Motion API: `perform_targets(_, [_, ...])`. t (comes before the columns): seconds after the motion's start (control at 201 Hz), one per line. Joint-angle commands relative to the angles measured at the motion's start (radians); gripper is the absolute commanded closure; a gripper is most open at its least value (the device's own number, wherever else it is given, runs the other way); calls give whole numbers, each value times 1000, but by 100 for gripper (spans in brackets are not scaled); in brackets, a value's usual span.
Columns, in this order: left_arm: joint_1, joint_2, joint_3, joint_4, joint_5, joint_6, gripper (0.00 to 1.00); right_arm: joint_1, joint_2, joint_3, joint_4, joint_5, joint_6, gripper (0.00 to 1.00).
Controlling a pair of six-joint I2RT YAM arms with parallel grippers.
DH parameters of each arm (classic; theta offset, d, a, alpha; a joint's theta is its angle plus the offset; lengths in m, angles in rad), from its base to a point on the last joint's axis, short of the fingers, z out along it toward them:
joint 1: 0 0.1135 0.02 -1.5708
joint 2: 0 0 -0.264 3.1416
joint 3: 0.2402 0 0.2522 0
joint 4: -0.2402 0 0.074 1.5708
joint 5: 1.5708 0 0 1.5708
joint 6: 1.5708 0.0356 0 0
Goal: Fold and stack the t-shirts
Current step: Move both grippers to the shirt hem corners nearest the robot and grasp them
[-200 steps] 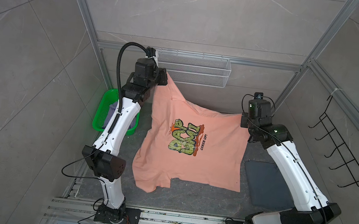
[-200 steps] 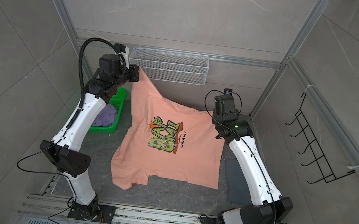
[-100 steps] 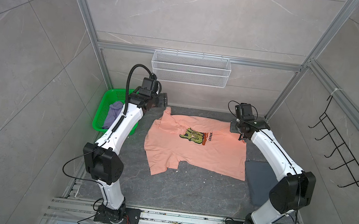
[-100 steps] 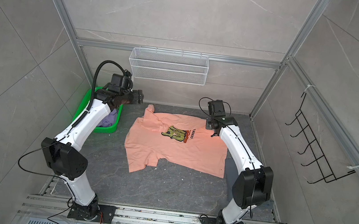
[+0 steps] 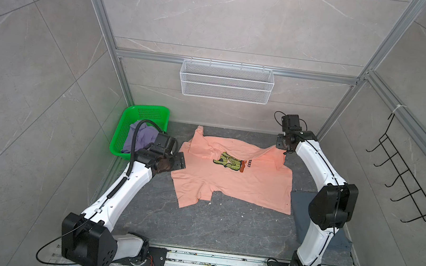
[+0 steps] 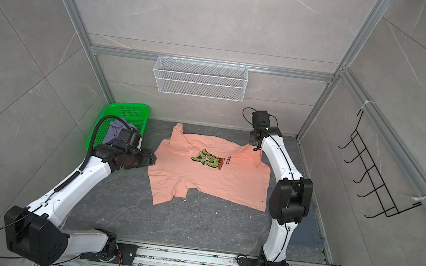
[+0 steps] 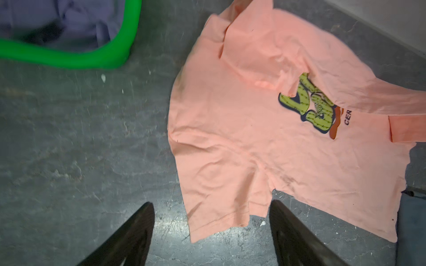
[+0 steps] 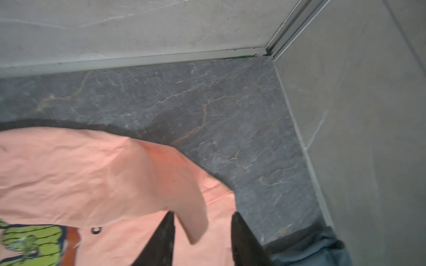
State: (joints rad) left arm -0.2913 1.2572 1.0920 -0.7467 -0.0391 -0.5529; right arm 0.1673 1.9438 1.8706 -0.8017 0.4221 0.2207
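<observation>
Lying rumpled on the dark tabletop (image 5: pixel 208 227), the peach-pink t-shirt (image 5: pixel 241 181) spreads between both arms, its far edge folded over the print (image 5: pixel 229 163). The left gripper (image 7: pixel 211 205) hangs wide open at its edge, holding nothing; the right gripper (image 8: pixel 202 214) stands part-open around a loose corner, not pinching it.

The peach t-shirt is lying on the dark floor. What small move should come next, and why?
Probably open the right pincer further to let the corner drop, then move that pincer toward the shirt's near right edge. The peach-pink cotton t-shirt lies rumpled, its upper edge folded over the yellow-green print, so it likely needs flattening before folding.
</observation>
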Motion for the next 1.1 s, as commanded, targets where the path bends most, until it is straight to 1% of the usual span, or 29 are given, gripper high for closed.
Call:
perform_targets(0.0, [-25,-72,-105,-49,73,-154,20,-18,-12,47,-114,-1,59,45])
perform_targets(0.04, [-40,-91,-142,-59,74,-186,20,-20,-41,20,-103,-44,69,39])
perform_targets(0.075, [-54,-106,-171,-67,76,-212,20,-20,-70,-8,-94,-91,77,37])
perform_targets(0.214, [-100,-131,-263,-81,106,-307,21,-20,-189,-154,-100,-272,173,36])
perform_targets(0.318, [-137,-112,-312,-49,122,-353,22,-20,-287,-325,-87,-363,270,35])
perform_targets(0.408, [-151,-87,-346,12,141,-389,23,-20,-371,-482,-59,-413,342,35])
perform_targets(0.537, [-154,-46,-397,128,181,-429,28,-18,-476,-677,-21,-436,412,34])
perform_targets(0.687, [-154,11,-400,168,172,-422,32,-21,-540,-799,-17,-438,456,34])
perform_targets(0.806, [-154,46,-407,193,170,-415,33,-22,-573,-861,-13,-434,493,33])
perform_targets(0.901, [-154,73,-417,206,167,-414,36,-25,-588,-897,1,-440,515,32])
perform_targets(1.095, [-154,103,-444,235,152,-408,40,-61,-604,-954,46,-482,526,29])
